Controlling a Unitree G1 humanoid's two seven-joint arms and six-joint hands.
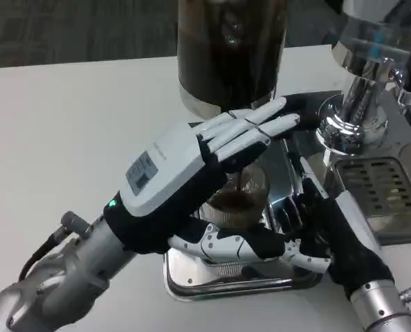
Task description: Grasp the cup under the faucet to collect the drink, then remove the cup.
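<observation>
The right hand [309, 242] reaches in from the lower right, its black palm and fingers [223, 247] spread open low at the right side of the clear cup [243, 194]; they lie against the glass base, though whether they truly clamp it I cannot tell. The cup stands upright on the shiny metal drip tray [192, 283], just beside those fingers, with dark drink pooled in its bottom and a thin dark stream falling into it from above. Over the cup's left side lies the left hand [192, 162], white back up, its fingers [261, 124] stretched out flat and slightly apart, holding nothing; their tips reach toward the chrome faucet [344, 124]. Beyond those fingertips rises the dark drink dispenser [230, 48], a tall vessel of brown liquid. To the right of the faucet sits a slotted metal grate [378, 180] on the white table [67, 117].
</observation>
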